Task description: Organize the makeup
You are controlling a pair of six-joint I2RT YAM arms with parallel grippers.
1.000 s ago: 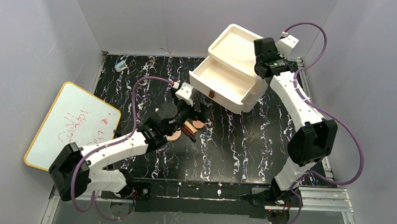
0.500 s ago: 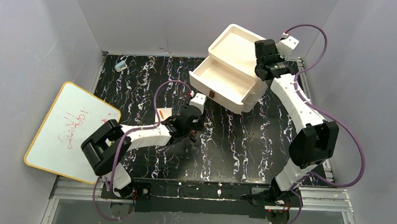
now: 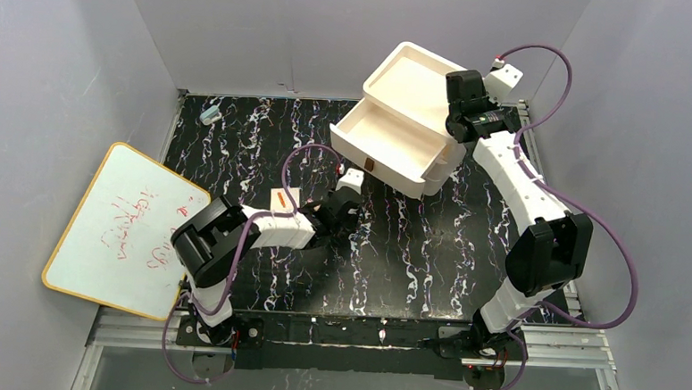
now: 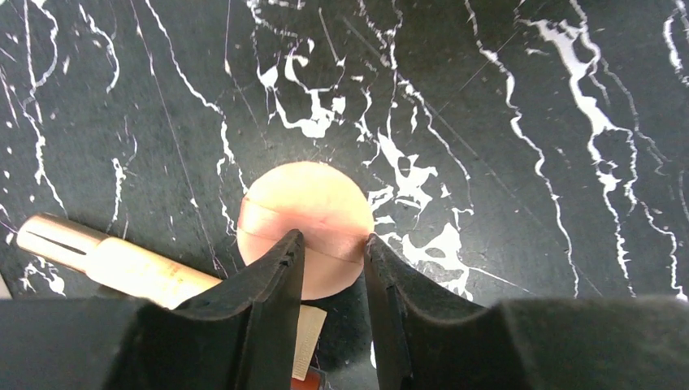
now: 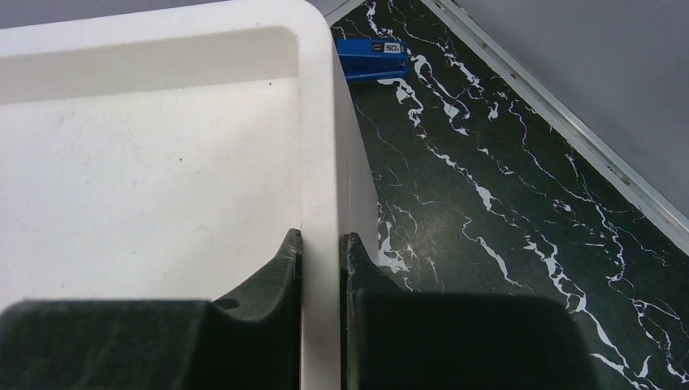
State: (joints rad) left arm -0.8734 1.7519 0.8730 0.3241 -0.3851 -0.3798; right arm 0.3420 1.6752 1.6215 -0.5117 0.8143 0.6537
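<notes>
- Left claw [image 4: 333, 239] just dropped and narrowed over the pink disc [image 4: 305, 203]; real pinch? Can't tell.
- Right claw [image 5: 321, 238] pinches the drawer box [image 5: 318, 138] wall, so the disc probably goes inside next.

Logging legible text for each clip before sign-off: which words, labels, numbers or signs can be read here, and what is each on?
On the whiteboard: red handwriting, too blurred to read.
On the blue stapler-like object: a small light label on a dark patch, too small to read with certainty.
On the white tag by the left arm's cable: a red mark, too small to read.
No other text shows.
</notes>
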